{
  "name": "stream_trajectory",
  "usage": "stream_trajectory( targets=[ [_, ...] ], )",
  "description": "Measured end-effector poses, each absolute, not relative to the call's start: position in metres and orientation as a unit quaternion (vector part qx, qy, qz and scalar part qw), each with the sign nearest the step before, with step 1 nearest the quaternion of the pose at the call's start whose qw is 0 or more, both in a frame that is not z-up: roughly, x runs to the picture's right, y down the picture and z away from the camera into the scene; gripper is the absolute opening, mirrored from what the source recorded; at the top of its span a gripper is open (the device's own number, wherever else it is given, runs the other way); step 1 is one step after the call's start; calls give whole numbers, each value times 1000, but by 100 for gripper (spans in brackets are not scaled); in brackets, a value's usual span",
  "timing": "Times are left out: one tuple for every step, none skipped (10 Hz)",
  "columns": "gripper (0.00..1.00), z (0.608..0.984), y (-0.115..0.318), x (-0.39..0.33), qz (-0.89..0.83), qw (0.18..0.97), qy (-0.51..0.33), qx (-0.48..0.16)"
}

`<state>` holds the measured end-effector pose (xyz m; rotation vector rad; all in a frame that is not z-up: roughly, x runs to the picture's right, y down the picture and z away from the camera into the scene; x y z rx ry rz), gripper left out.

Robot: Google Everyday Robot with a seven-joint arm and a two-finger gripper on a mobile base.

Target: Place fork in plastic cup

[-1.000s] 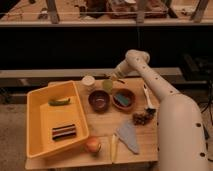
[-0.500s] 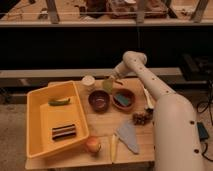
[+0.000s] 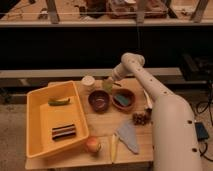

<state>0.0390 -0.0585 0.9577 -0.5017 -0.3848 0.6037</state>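
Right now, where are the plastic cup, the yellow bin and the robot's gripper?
plastic cup (image 3: 107,85): camera view, on its pale side wall, just below the gripper.
yellow bin (image 3: 35,97): camera view, on its far left rim.
gripper (image 3: 113,77): camera view, at its tip, right above the cup.

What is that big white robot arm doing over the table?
The robot's gripper is reaching over the plastic cup at the back of the wooden table, next to the white round cup. Its job is putting a fork in that cup. The fork itself is too hard to make out here.
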Motion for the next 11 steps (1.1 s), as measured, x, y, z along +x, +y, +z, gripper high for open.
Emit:
stream_trajectory(
  targets=[
    [18,958,-57,38,291,905,-188,-245],
    [26,957,-56,38,291,905,-189,-246],
    [35,957,-54,38,289,905,-188,-247],
    [45,956,-54,38,288,906,-188,-246],
    [54,955,-54,38,286,907,-188,-246],
    [66,954,-54,36,283,908,-189,-245],
    [75,954,-53,36,282,909,-188,-245],
    [79,953,-54,35,281,909,-188,-244],
    [80,953,-53,35,280,909,-187,-244],
    [80,953,-53,36,279,910,-186,-244],
    [80,953,-53,36,279,910,-186,-243]
  ],
)
